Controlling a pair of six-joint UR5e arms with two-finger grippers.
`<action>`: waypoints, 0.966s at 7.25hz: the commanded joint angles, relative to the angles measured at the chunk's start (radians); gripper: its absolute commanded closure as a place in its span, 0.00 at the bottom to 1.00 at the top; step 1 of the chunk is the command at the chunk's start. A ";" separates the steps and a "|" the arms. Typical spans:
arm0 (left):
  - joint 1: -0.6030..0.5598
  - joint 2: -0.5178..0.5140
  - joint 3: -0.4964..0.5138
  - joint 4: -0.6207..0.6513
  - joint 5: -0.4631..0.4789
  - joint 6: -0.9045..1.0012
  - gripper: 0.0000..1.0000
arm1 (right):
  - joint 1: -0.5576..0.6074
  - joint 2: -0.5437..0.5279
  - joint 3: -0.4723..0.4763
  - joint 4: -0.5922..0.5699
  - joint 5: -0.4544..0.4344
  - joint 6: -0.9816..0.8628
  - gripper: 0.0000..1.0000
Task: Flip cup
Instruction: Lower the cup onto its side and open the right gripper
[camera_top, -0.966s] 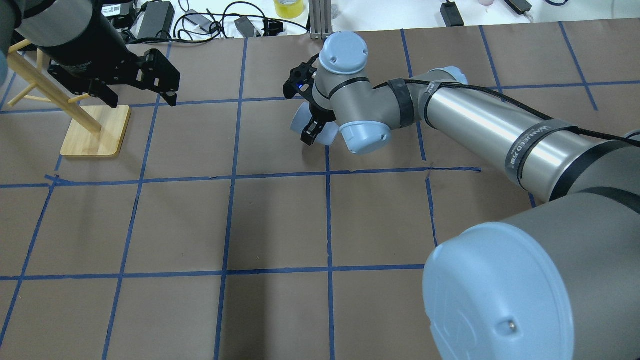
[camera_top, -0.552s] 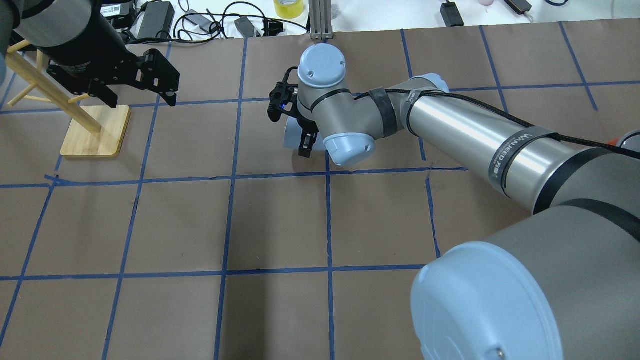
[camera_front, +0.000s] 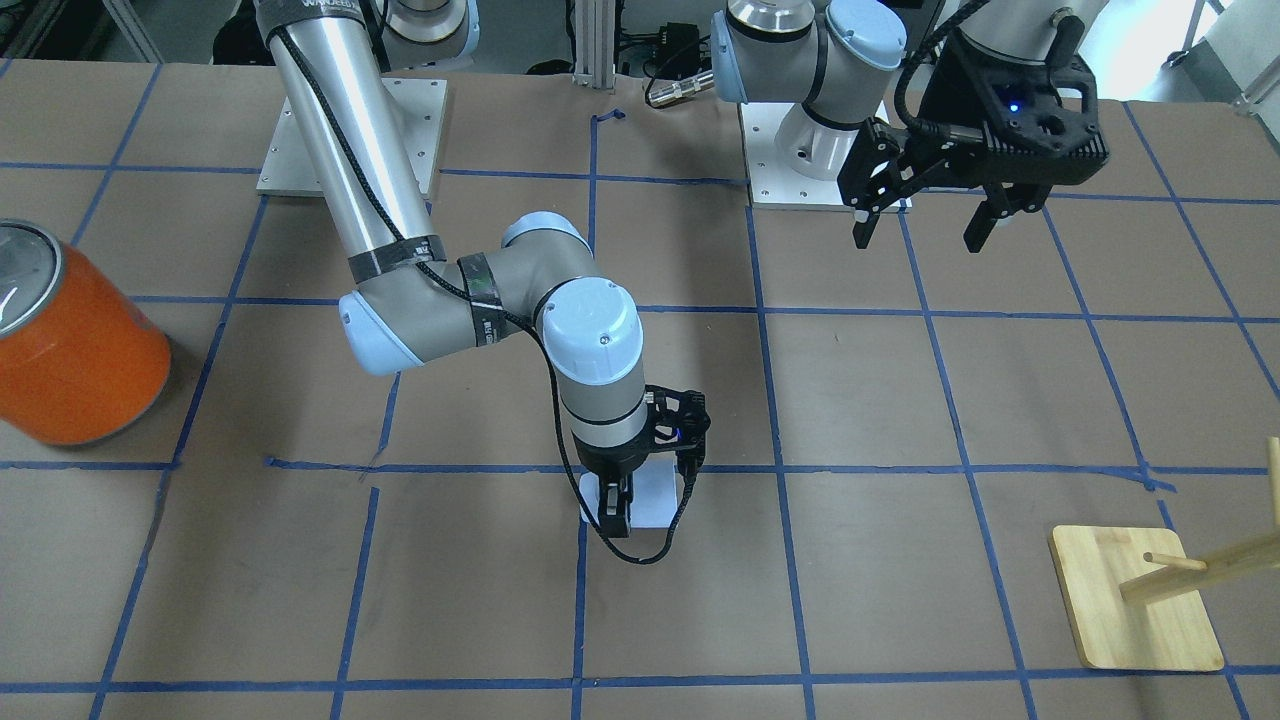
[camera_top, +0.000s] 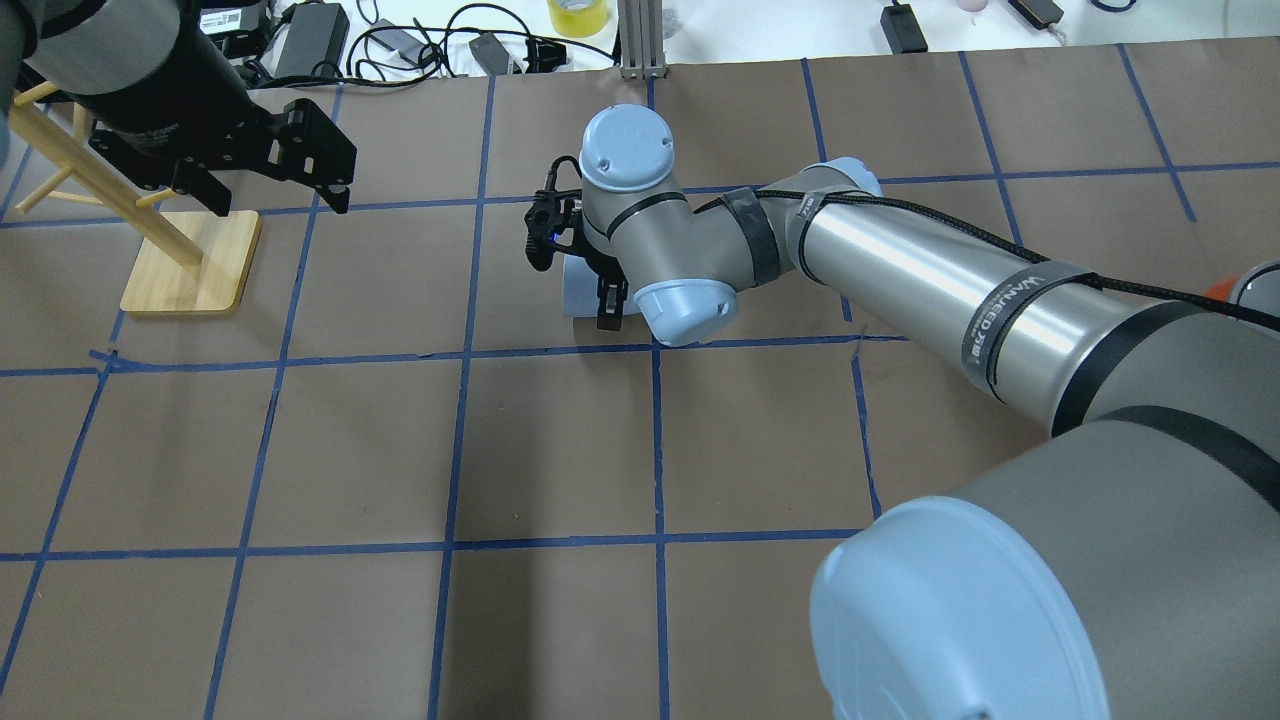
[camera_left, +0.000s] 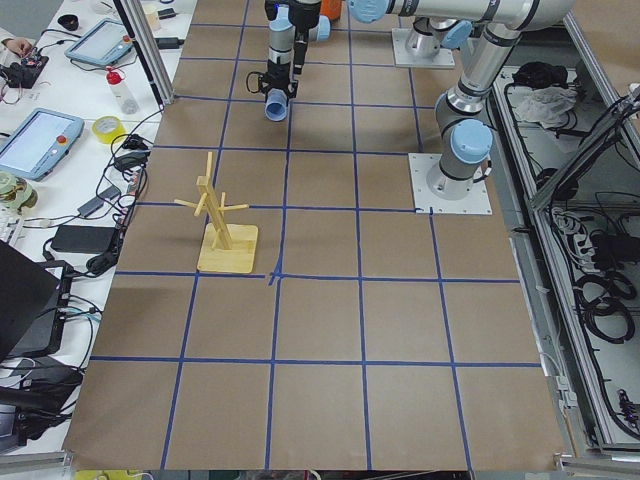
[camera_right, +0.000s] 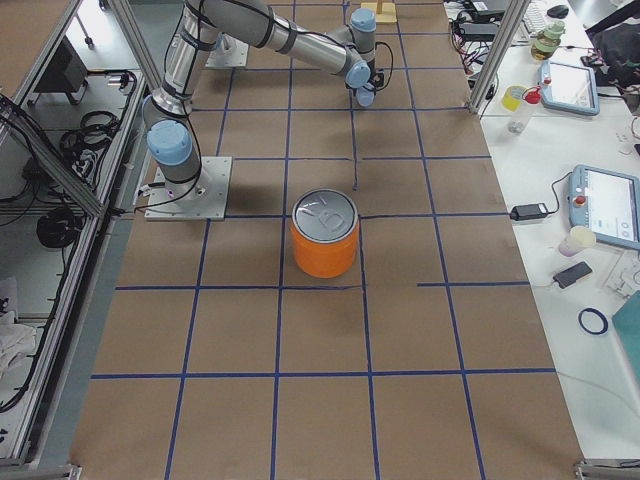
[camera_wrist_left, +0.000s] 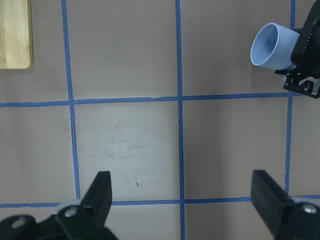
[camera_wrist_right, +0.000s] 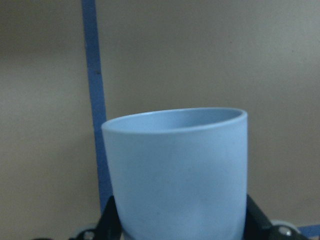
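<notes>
The pale blue cup (camera_wrist_right: 175, 170) is held at its base by my right gripper (camera_wrist_right: 182, 227), its rim pointing away from the fingers. In the front view the cup (camera_front: 648, 497) is low over the table near a blue tape crossing, with the right gripper (camera_front: 622, 512) shut on it. From overhead the cup (camera_top: 578, 290) is mostly hidden under the right wrist; one finger (camera_top: 607, 305) shows. In the left wrist view the cup (camera_wrist_left: 271, 46) is tilted with its open mouth showing. My left gripper (camera_front: 920, 235) is open and empty, hovering far from the cup (camera_top: 280, 200) (camera_wrist_left: 182, 192).
A large orange can (camera_front: 75, 340) with a silver top stands on the robot's right side (camera_right: 324, 240). A wooden peg stand (camera_top: 190, 265) stands on the left side (camera_front: 1135, 600). Cables and devices (camera_top: 400, 40) lie beyond the table's far edge.
My right arm has swung left and slightly nearer, its wrist turning with the cup in the gripper. The left arm has barely moved.
</notes>
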 joint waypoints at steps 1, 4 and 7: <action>0.000 -0.004 -0.001 0.000 -0.001 0.000 0.00 | 0.002 -0.003 0.010 0.010 0.004 -0.001 0.31; 0.000 -0.003 -0.001 0.000 -0.003 0.000 0.00 | -0.009 -0.035 0.005 0.087 0.013 -0.004 0.00; 0.003 0.003 0.000 -0.009 -0.004 0.018 0.00 | -0.045 -0.214 0.001 0.296 -0.001 0.027 0.00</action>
